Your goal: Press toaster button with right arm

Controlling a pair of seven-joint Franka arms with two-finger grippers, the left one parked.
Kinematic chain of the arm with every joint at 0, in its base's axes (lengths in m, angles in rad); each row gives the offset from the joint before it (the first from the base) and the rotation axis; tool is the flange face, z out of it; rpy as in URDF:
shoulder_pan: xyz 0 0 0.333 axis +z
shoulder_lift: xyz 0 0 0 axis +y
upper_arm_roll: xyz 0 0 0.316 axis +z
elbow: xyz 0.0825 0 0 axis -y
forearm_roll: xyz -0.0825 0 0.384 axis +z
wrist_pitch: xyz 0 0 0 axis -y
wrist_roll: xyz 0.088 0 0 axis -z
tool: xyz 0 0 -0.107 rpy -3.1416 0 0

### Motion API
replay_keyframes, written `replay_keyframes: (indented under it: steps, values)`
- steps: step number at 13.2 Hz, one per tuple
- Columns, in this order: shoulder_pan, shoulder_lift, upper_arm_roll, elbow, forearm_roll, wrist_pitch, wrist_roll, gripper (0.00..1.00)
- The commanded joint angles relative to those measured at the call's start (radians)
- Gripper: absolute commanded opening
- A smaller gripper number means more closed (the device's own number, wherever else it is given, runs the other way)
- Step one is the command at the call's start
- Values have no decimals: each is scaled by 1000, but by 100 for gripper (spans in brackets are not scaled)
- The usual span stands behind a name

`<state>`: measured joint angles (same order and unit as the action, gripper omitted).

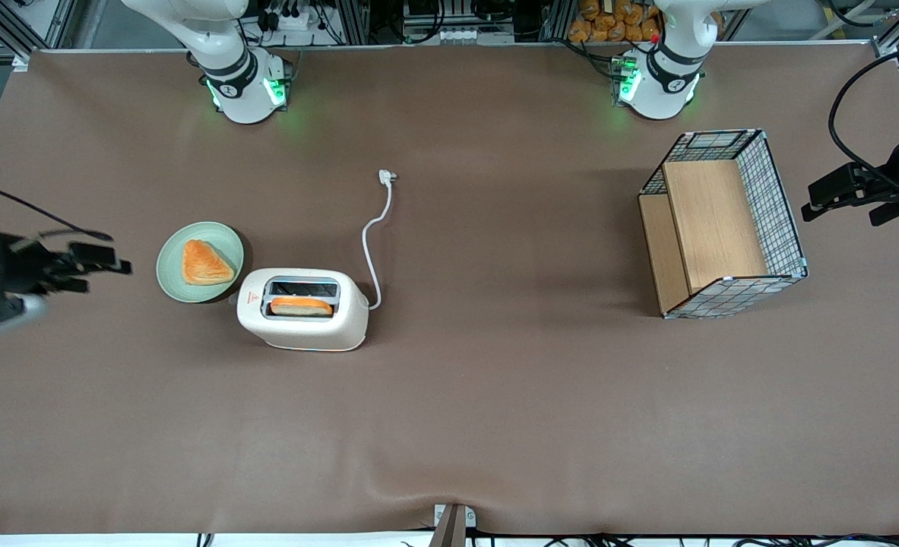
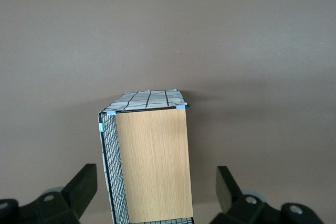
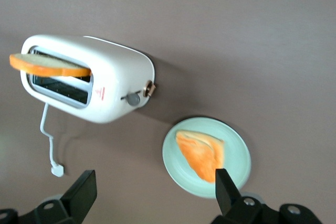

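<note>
The cream-white toaster (image 1: 302, 308) stands on the brown table, with a toast slice (image 1: 301, 306) in the slot nearer the front camera. It also shows in the right wrist view (image 3: 100, 80). The small grey toaster button (image 3: 133, 98) sticks out of the narrow end, beside the red mark (image 3: 102, 94). My right gripper (image 1: 111, 260) hovers at the working arm's end of the table, apart from the toaster, with the green plate between them. Its fingers (image 3: 83, 190) are open and empty, and the gripper (image 3: 155, 182) points at the table.
A green plate (image 1: 172, 282) with a triangular pastry (image 1: 204, 263) lies beside the toaster's button end. The white cord (image 1: 374, 243) runs from the toaster's other end, farther from the front camera. A wire basket with wooden panels (image 1: 723, 224) stands toward the parked arm's end.
</note>
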<state>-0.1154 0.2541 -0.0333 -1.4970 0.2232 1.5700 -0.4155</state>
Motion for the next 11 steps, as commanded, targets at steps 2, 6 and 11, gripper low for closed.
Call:
replay_keyframes:
  steps: [2, 6, 11]
  values:
    - [19, -146, 7, -29, -97, -68, 108, 100]
    - [34, -257, 10, -80, -160, -94, 172, 100]
    - [91, -335, -19, -117, -165, -171, 361, 100]
